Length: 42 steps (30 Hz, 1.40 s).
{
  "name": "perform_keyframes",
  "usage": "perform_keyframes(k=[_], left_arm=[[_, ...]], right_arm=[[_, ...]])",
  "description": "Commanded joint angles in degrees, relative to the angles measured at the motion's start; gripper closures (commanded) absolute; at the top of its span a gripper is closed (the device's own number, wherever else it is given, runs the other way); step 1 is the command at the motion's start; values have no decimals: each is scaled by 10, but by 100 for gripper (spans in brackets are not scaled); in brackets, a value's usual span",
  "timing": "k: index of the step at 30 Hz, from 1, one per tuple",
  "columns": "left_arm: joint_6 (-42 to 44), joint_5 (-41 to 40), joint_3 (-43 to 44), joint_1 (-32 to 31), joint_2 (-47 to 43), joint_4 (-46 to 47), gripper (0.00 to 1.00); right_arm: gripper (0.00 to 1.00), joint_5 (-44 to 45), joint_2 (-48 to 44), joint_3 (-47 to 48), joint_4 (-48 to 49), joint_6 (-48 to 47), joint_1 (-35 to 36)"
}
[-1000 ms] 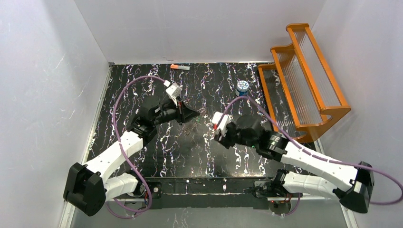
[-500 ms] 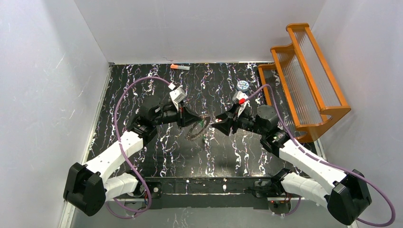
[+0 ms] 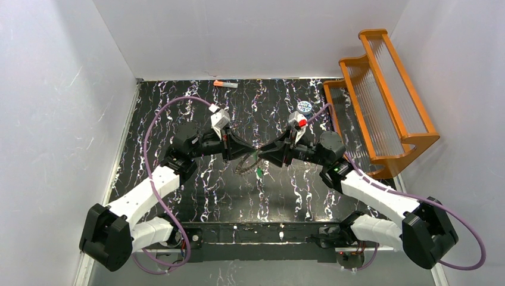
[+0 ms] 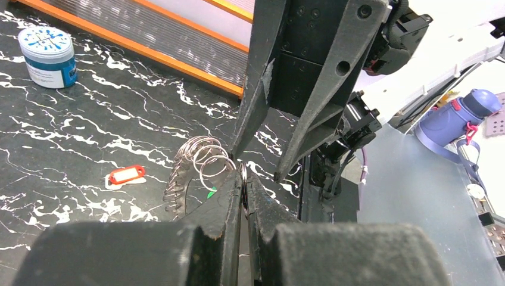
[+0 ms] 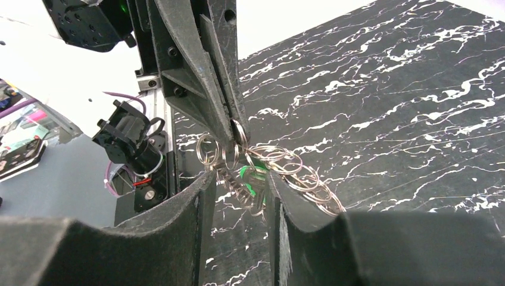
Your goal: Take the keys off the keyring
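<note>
Looks to be the stripping step, with the keyring held up off the black marbled table near its middle, between the two arms; pinched at one small loop by the left gripper, pressed fully together on that loop and steadying the whole bunch; straddled from the other side by the right gripper, parted, with the green key hanging in the gap; no firm contact to be seen there, and cannot tell whether touching it at all. Next, in all likelihood: close squarely on the green head, not on the wire beside it; then work it along the coil of its split ring rather than pull straight away, keeping the left pinch firm so as not to drag the bunch out of hold; calls for fine aim, given so small a key amid so much wire. As to looks: not a solid disc but a circle of many thin silvery split rings linked side by side, giving a toothed outline from above; loose and springy, likely to swing and twist; only one green key clearly made out, dangling below the rings; red key, red rim and white face, flat on the table near the ring and apart from it, so seemingly off already; no telling about a second green one.
</note>
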Motion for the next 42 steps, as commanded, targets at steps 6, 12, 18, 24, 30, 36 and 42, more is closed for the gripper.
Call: perform_keyframes(k=[6,12,18,24,30,36,42], left_arm=[[-57,32,-20,2,-15,98,100],[-76,34,-25,1,-18,122,100],[-87,33,-28,-2,-10,134,100],[-89,35,-30,-4,-3,135,100],[-91,43,-27,-3,8,136,100],[-90,47,-27,-3,11,136,100],[-76,54,-25,-2,4,124,87]], right_arm=[[61,-15,28,-11,113,34,-2],[67,-25,57,-12,146,46,-3],[76,-35,68,-13,177,53,-2],[76,-42,64,-17,204,54,-2],[83,-41,52,-26,217,44,-2],[99,-45,39,-22,189,22,-3],[99,-42,6,-12,93,-33,-4]])
